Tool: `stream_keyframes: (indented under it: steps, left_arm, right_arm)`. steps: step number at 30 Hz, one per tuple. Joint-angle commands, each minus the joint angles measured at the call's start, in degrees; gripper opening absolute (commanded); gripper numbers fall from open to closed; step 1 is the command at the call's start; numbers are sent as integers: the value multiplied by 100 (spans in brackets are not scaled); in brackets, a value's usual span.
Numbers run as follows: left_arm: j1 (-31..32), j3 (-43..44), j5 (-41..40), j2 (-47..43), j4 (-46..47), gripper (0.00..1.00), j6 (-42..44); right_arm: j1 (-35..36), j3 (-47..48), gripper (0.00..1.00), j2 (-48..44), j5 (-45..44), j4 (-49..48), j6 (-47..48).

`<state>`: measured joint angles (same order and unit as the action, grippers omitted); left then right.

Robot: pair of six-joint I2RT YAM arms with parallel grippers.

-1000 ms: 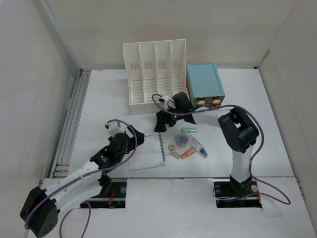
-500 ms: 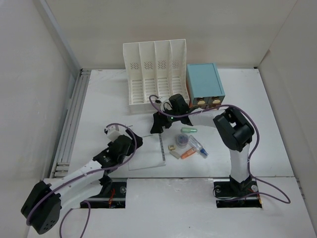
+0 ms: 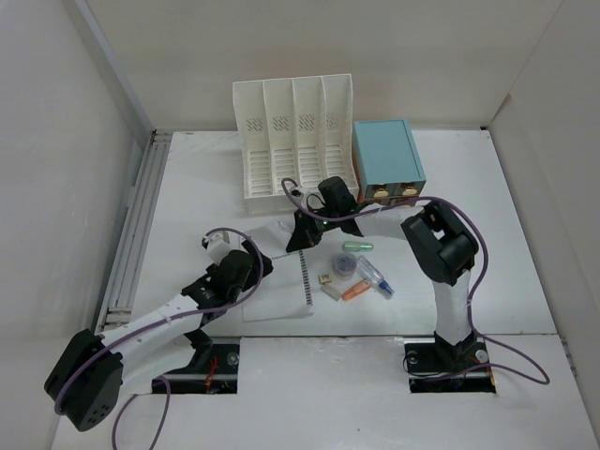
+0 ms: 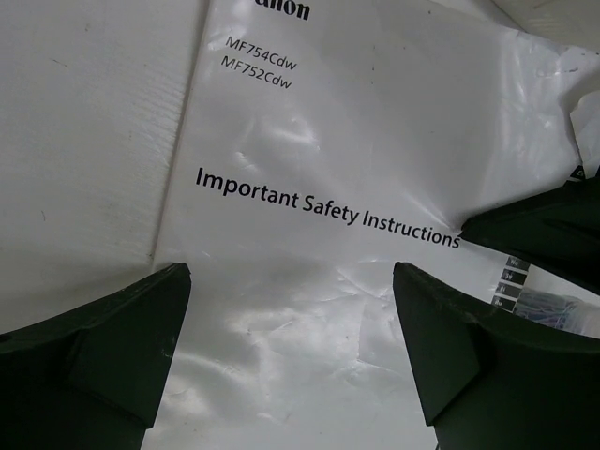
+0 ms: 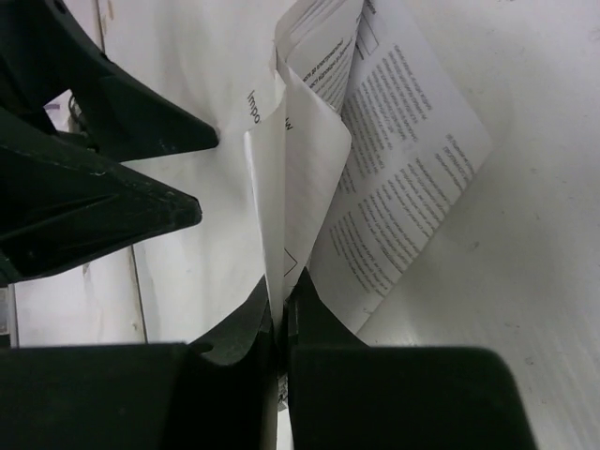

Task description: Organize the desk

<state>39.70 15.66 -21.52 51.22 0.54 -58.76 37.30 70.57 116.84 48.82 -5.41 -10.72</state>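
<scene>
Our right gripper pinches pages of the Canon safety booklet at its far corner, and our left gripper hovers above it, fingers wide. Next, we likely lift it toward the far file rack.

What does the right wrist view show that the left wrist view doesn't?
Right wrist only: the right end effector shut on a raised fold of the leaflet, inner text pages exposed. Left wrist only: the left end effector open above the cover title. Both: the same leaflet, with the other arm's fingers at the edge.
</scene>
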Motion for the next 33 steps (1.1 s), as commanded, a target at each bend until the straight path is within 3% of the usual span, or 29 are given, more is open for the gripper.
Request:
stream_keyframes:
  steps: [1,4,12,15,22,27,33]
  left_arm:
    - [20,42,192,72,-344,88,32]
    - [20,112,253,72,-291,90,32]
    - [20,991,-229,-1543,-1195,98,489]
    - [20,1044,-371,-1615,-1249,98,550]
    - [20,377,139,-1106,-222,98,699]
    - [20,-62,297,-1429,675,98,1182]
    - [20,-405,429,-1781,1754,99,1850]
  right_arm:
    - [120,230,0,-91,620,-162,122]
    - [120,282,0,-345,682,-162,123]
    - [-389,449,0,-1180,400,180,474]
    - [-653,502,0,-1514,742,233,474]
    - [-838,353,0,-2007,1779,295,588]
    - [-891,300,0,-2086,2893,295,589]
    - [-838,238,0,-2033,3353,295,799]
